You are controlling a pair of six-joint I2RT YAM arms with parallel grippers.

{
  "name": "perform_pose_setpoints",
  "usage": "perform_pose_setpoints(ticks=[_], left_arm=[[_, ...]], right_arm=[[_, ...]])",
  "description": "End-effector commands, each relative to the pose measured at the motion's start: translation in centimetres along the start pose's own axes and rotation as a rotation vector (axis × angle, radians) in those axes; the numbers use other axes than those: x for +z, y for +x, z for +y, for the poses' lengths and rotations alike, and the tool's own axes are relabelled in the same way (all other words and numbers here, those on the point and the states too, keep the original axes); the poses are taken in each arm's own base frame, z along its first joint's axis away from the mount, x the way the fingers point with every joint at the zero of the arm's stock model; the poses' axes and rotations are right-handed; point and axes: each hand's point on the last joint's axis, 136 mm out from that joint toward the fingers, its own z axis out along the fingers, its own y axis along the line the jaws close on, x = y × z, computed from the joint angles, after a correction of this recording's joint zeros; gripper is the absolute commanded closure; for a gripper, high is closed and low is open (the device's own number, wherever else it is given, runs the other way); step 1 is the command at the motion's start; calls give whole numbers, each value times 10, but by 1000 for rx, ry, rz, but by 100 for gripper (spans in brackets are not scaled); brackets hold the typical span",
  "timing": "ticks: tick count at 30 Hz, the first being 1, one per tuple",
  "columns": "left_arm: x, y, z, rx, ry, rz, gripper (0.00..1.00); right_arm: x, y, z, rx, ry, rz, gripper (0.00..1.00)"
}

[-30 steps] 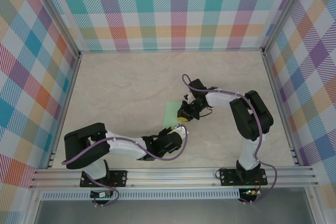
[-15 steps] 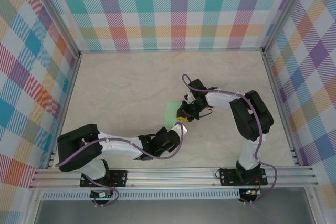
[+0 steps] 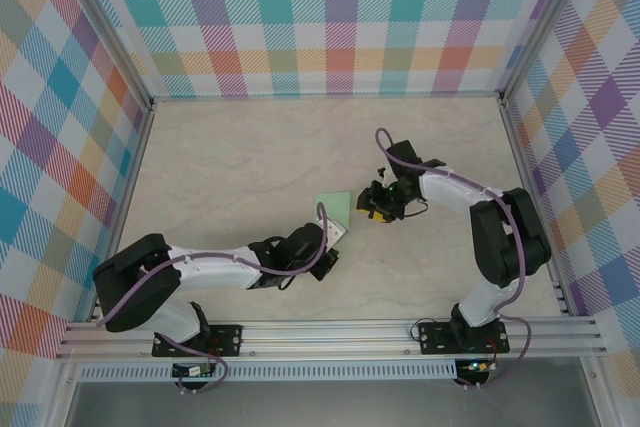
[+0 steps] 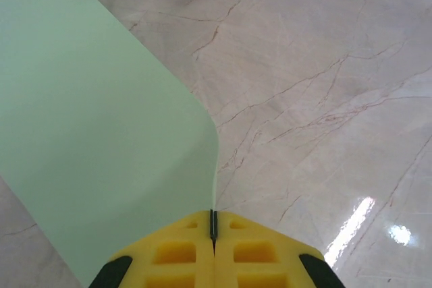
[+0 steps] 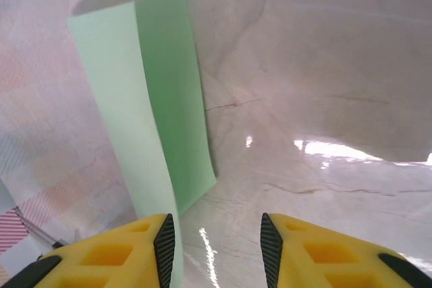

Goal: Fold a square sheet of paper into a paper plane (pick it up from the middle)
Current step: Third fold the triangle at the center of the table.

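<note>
**Paper Plane Clamped in Left Jaws**

The paper plane (image 3: 334, 209), a light green folded sheet, is located near the middle of the tabletop (image 3: 230, 157), between the two arms. Its near edge is pinched in the fully closed left jaws, and the sheet is curved upward toward the grip. The right jaws are parted, nothing is held between them, and they are positioned just beside the sheet.
</note>
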Motion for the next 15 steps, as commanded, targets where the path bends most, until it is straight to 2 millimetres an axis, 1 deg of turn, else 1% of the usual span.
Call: perform_pose_setpoints(ticks=[1, 4, 10, 12, 15], left_arm=[[-7, -14, -10, -101, 125, -7, 100], [-4, -17, -8, -164, 184, 17, 100], [4, -15, 1, -295, 246, 100, 100], [5, -12, 2, -334, 268, 122, 100], [8, -8, 5, -379, 279, 146, 100]], right_arm=[[-9, 5, -3, -31, 18, -6, 59], [-11, 5, 9, -50, -39, 2, 60], [-8, 6, 34, -79, -187, 33, 76], [-5, 5, 42, -86, -229, 50, 79], [0, 2, 45, -81, -234, 63, 81]])
